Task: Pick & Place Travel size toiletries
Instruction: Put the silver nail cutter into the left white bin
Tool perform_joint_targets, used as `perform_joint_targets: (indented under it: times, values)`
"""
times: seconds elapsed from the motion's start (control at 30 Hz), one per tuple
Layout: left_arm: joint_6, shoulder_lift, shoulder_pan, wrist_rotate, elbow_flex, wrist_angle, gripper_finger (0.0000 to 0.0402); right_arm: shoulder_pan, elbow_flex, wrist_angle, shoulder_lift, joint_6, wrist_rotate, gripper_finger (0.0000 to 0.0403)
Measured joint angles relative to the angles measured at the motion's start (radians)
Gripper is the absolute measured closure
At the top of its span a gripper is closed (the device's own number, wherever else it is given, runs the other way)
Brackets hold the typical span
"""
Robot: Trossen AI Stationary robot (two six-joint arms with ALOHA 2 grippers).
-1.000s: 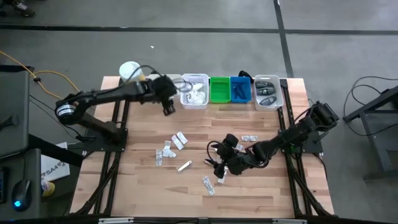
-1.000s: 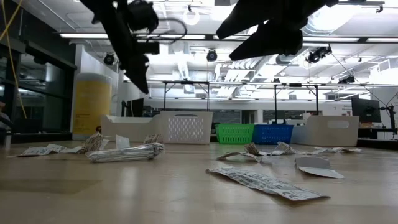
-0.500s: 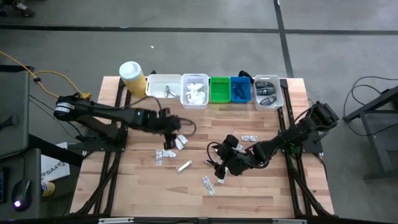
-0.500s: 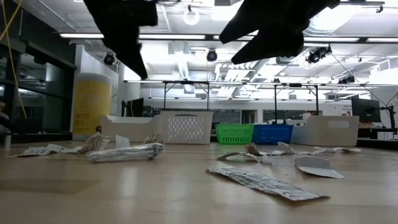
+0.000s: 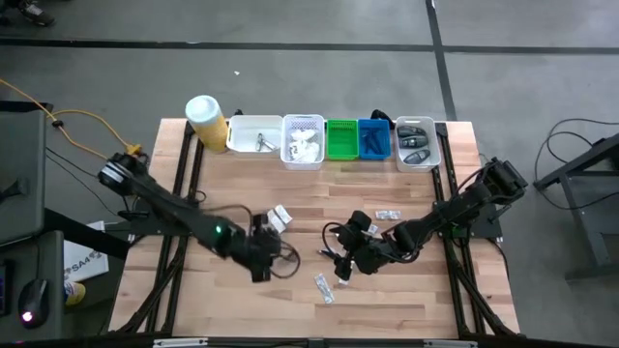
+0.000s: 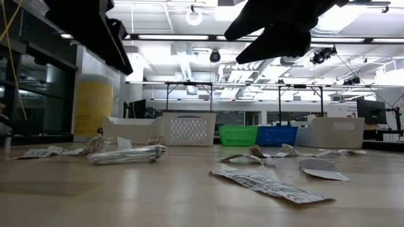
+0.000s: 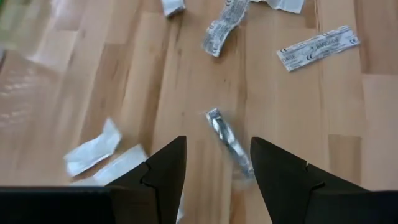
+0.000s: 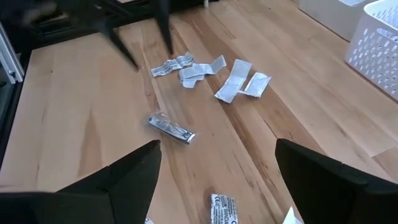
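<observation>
Task partly done: some toiletries seemingly lie in the white bins (image 5: 303,142), many sachets (image 8: 239,78) remain loose on the table (image 5: 406,290); the left gripper (image 7: 216,163) hangs parted and empty above one sachet (image 7: 227,138), the right gripper (image 8: 214,169) spread, empty.

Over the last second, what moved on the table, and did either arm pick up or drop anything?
The left gripper swung from the white bins at the table's far edge to the near middle, now open above a silvery sachet. Nothing visibly grabbed or released. The right gripper stayed open, hovering mid-table; the scattered sachets kept their places.
</observation>
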Motion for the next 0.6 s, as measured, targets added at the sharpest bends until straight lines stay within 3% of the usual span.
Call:
perform_joint_targets:
  times: [0.33, 0.6]
  values:
    - [-0.003, 0.232, -0.028, -0.060, 0.000, 0.216, 0.0224, 0.011, 0.000, -0.007, 0.000, -0.001, -0.005, 0.0094]
    - [-0.061, 0.303, -0.003, -0.073, 0.003, 0.270, 0.0224, 0.025, 0.000, -0.013, 0.000, -0.008, -0.004, 0.0094]
